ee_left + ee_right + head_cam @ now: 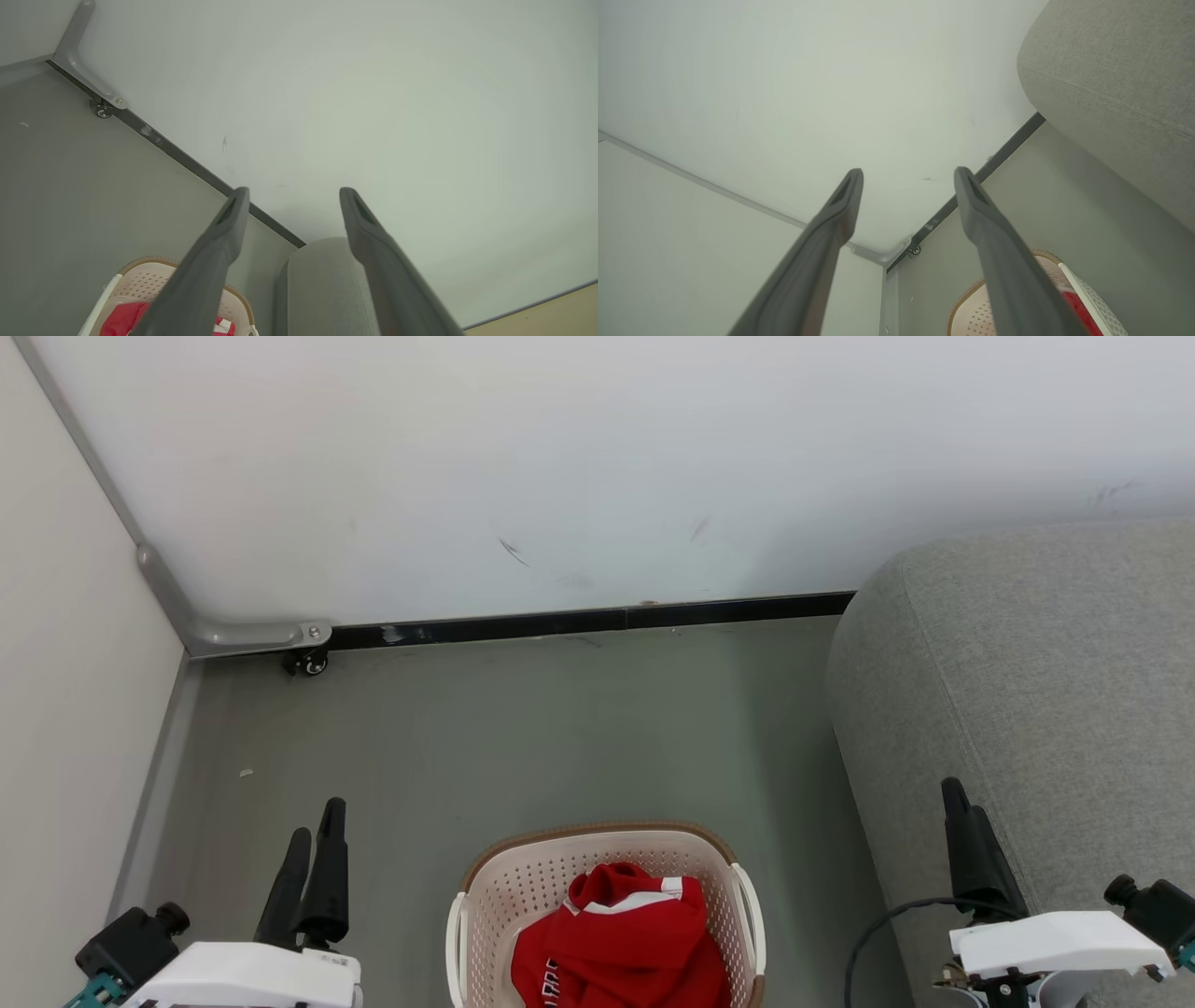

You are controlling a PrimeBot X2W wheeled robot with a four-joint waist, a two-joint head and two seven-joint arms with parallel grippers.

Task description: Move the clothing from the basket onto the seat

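The clothing (621,943) lies bunched in the basket (537,887) at six o'clock in the head view. Both are cut off by the bottom edge, and the lettering is unreadable. The seat (1027,691), at three o'clock, runs out of frame. The left tool (317,821) and the right tool (963,800) both stand wide and hold nothing.

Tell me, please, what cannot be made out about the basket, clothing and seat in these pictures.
- The clothing: the head view's bottom edge cuts it off; the lettering is unreadable and the number of garments unclear.
- The basket: its near part lies beyond the same edge; in the left wrist view a finger of the left tool covers much of it.
- The seat: runs off the head view's right edge, so its full extent is unseen.
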